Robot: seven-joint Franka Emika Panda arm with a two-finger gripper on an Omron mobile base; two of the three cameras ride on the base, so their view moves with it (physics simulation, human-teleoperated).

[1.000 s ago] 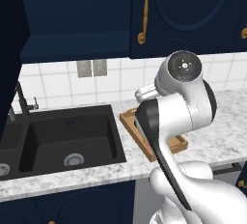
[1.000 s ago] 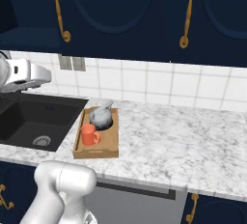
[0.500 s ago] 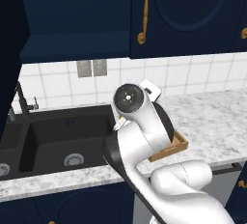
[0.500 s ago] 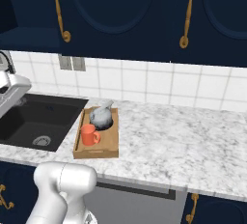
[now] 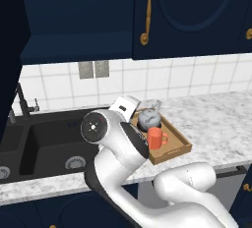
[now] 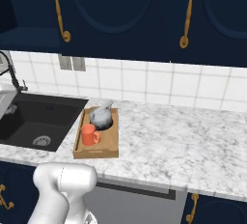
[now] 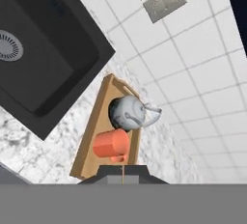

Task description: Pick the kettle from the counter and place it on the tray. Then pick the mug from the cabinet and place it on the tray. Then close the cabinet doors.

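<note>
Black sink basin [image 6: 36, 119], set in the white-grey speckled marble surface [image 6: 183, 141]. Beside it, the flat light-brown wooden tray [image 6: 107, 149] holds the rounded grey-silver kettle [image 6: 102, 116] at the wall end and the orange-red cylindrical mug [image 6: 89, 134] at the near end (just beside each other, both upright). Above, tall navy cabinet doors with brass-gold handles [image 6: 187, 14]; in the left base view one door [image 5: 10, 60] at far left appears swung open, so closing remains. Both placements judged done. Gripper [image 7: 123, 172]: closed, empty, high up on the sink side of the tray. Versus half a second earlier, the arm has swung left, uncovering the tray.
</note>
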